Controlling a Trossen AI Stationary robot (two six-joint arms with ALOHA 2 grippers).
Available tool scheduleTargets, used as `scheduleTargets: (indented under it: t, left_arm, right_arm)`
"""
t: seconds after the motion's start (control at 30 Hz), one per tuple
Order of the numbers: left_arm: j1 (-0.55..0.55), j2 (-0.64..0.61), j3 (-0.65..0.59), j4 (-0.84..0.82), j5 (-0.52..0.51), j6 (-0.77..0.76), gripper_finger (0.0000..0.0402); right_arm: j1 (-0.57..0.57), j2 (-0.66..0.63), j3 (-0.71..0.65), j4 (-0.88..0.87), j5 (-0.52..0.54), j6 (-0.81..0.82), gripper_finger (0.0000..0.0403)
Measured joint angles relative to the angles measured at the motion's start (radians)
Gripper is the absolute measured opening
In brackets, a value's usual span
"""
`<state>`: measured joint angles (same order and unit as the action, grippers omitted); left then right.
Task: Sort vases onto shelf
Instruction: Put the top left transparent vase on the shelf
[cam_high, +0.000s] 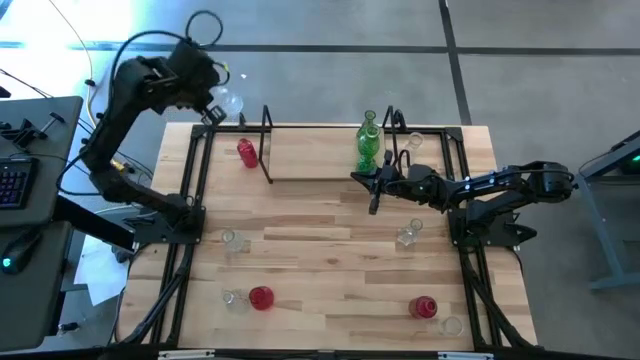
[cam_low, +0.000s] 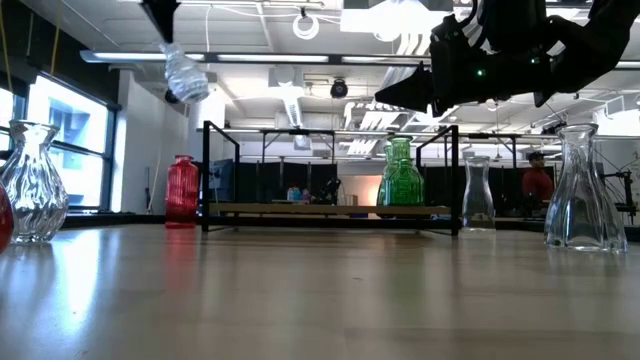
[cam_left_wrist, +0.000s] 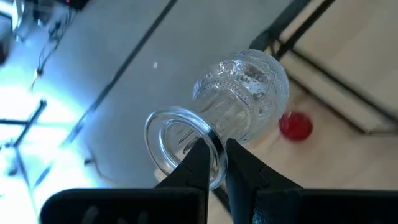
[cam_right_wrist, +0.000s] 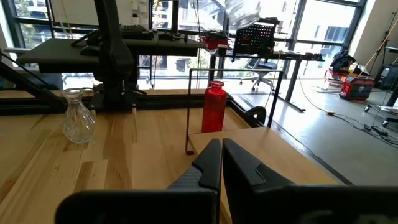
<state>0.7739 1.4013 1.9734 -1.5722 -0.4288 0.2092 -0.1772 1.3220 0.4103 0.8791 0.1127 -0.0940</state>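
Note:
My left gripper (cam_high: 215, 108) is raised beyond the table's far-left corner, shut on a clear ribbed vase (cam_high: 229, 100). The shelf (cam_high: 320, 152), a light-wood board between black wire frames, lies along the far edge. Two green vases stand on the shelf's right end. My right gripper (cam_high: 358, 178) hovers shut and empty over the shelf's near right edge, pointing toward the table's left. A red vase (cam_high: 247, 152) stands on the table just outside the shelf's left frame. My left gripper holds the clear vase by the rim of its mouth (cam_left_wrist: 214, 163). One finger (cam_left_wrist: 200, 155) is inside the opening and the other outside, beside the neck. It comes from above, and the vase (cam_low: 186, 76) hangs tilted below it, lifted clear of the table.
More vases stand upright on the tabletop: clear ones (cam_high: 232, 240) (cam_high: 405, 237) (cam_high: 232, 298) (cam_high: 450, 325) (cam_high: 412, 140) and red ones (cam_high: 261, 297) (cam_high: 423, 306). The shelf board is bare between its left frame (cam_high: 267, 145) and the green vases. Black rails run along both table sides.

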Motion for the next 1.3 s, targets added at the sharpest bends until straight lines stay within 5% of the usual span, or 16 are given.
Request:
scheduleTargets:
  t: [0.47,1.3]
  left_arm:
    - [-0.23,0.321,0.369,0.001,0.01,0.079,0.0014]
    - [-0.417,0.756,0.381,0.069,0.06,0.187,0.0014]
  right_arm:
    - [0.0,0.0,0.0,0.0,0.0,-0.016,0.0]
    - [0.0,0.0,0.0,0.003,0.0,-0.023,0.0]
